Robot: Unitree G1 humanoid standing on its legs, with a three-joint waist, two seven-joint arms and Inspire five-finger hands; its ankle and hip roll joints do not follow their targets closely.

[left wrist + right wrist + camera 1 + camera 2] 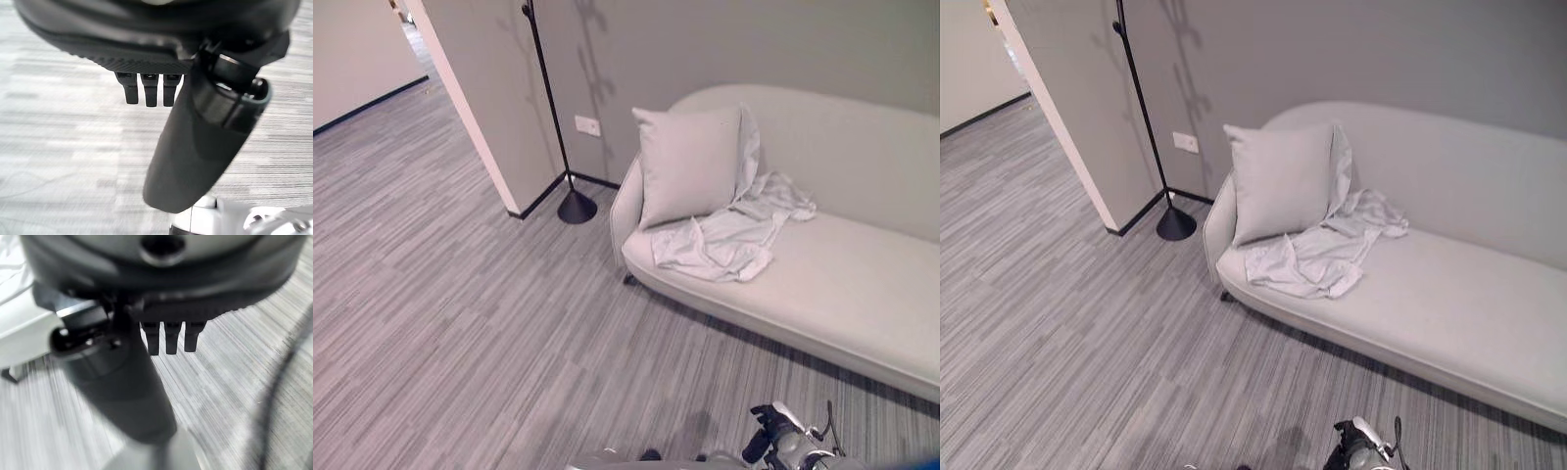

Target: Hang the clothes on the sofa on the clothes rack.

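**A:** Where's the laundry at right now?

**B:** On the sofa [842, 284], up around 1 o'clock from where I'm standing. One pale shirt [729, 235], crumpled, spread over the seat and trailing up behind the pillow [690, 164]. My guess is it just got tossed there, which is why it's all bunched up instead of lying flat.

**A:** And the rack?

**B:** There's one black pole on a round base [576, 207] at about 11 o'clock, by the wall corner. I assume that's the rack, but its top is cut off so I can't see any hooks.

**A:** Hands doing anything?

**B:** Nope. Left hand [195, 147] and right hand [122, 387] both hang over the floor, fingers straight, nothing in them. They're well short of the sofa, so I reckon I need to walk closer first.

**A:** Count?

**B:** One shirt, one pillow, one sofa, one pole.
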